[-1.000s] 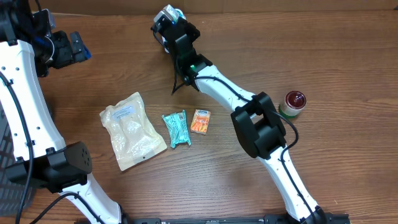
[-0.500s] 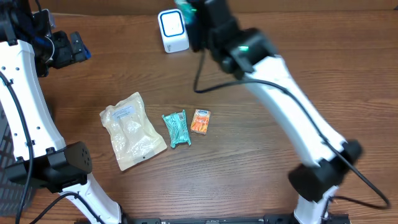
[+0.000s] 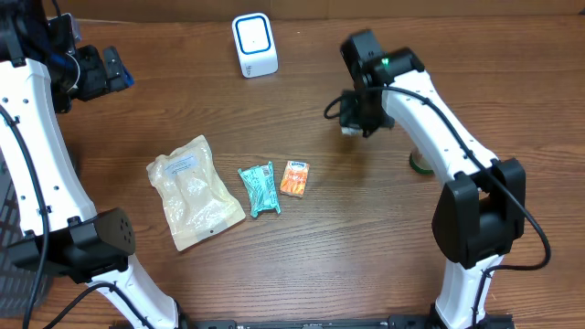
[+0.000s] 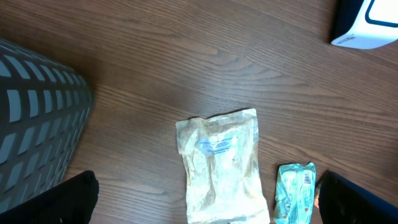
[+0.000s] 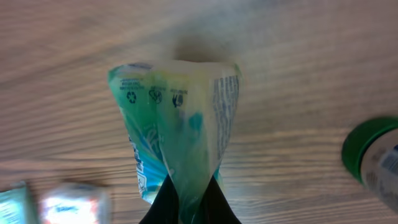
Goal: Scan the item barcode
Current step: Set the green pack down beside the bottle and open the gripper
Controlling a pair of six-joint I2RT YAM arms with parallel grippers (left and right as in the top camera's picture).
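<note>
Tabletop [image 3: 347, 265] of brown wood fills the overhead view, with both white arms reaching over it. The right arm [image 3: 430, 105] rises from the near right edge and bends toward the middle of the far half; the left arm [image 3: 37, 155] stands along the left side. A grey slatted basket [image 4: 31, 124] sits at the left edge in the left wrist view.

A beige pouch [image 3: 194, 192] lies flat, left of centre. The white scanner [image 3: 254, 44] stands near the far edge, its blue-ringed face turned up toward the overhead camera.

The right gripper [image 5: 189, 202] is clenched on a green bag [image 5: 177, 137], its dark fingers pinching one crumpled end so that the bag spreads out beyond them. Recycling marks and a strip of fine print show on the bag, too blurred to read. From above, this gripper and its bag sit over bare wood to the right of the scanner and well apart from it.

The left gripper [image 3: 105, 73] hangs at the far left corner, fingers spread wide and holding nothing.

A teal packet [image 3: 259, 188] lies just right of the pouch, and a small orange packet [image 3: 294, 177] lies just beside it. A green-lidded jar [image 5: 373, 155] stands near the right arm, partly hidden by it from above
</note>
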